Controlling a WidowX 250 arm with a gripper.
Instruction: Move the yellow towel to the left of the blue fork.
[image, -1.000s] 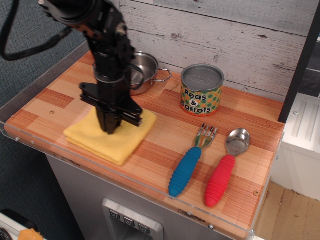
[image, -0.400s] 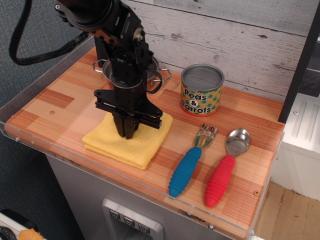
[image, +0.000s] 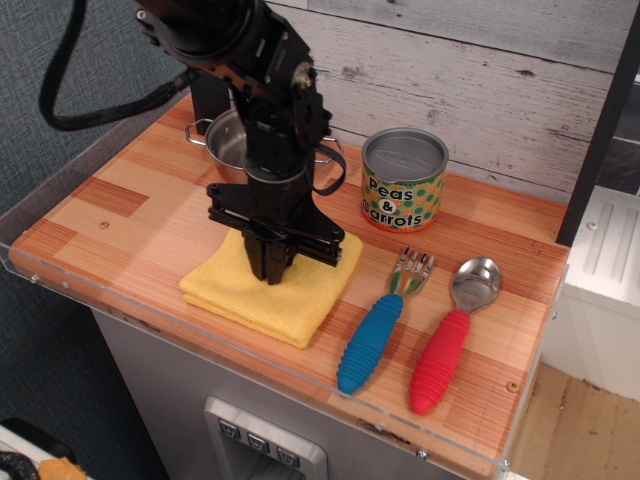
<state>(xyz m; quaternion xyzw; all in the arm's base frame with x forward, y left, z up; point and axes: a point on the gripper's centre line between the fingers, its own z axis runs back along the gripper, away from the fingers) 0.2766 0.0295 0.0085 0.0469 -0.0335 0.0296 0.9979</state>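
Tool: the black tool (image: 272, 268) points straight down onto the yellow towel (image: 268, 290), its fingers drawn close together at the cloth; from this angle I cannot tell whether they pinch a fold or only press on it.
Yellow towel: it lies flat on the worktop (image: 120, 205), folded in layers, its near corner close to the front edge; its right corner sits just left of the blue fork (image: 380, 320), with a narrow strip of bare wood between them.
Blue fork: it lies tilted, tines toward the back wall, handle end near the front edge.
Red spoon: the red spoon (image: 450, 335) lies just right of the fork, roughly parallel, apart from it.
Can: the peas and carrots can (image: 403, 180) stands upright behind the fork's tines, near the back wall.
Steel pot: the steel pot (image: 232, 142) sits behind the arm, partly hidden by it.
Edges: a clear raised lip (image: 200, 340) runs along the front and left sides of the worktop.
Open room: bare wood lies left of the towel toward the left edge, and between the towel and the can.
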